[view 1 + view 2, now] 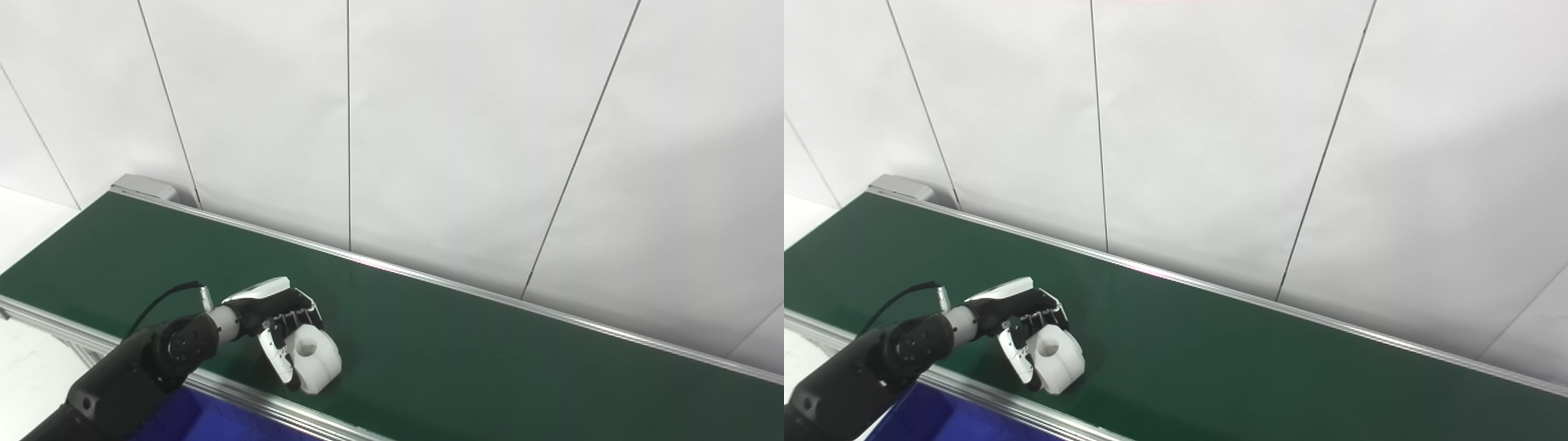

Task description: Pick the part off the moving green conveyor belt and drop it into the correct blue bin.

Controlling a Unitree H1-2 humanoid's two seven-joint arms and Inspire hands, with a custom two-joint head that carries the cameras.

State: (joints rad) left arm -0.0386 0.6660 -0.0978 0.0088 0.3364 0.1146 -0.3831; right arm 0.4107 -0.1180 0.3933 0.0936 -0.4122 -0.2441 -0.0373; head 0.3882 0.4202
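My left hand (278, 324) at lower left of the frame, fingers curled around the white part (315, 358), part resting on the green conveyor belt (490, 355), blue bin (202, 419) below.

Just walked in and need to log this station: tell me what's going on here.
The robot's left hand reaches over the green conveyor belt and has its fingers wrapped around a white part with a round hole. The part sits near the belt's near edge; whether it is lifted is unclear. A blue bin waits just below that edge. The right hand is out of view.
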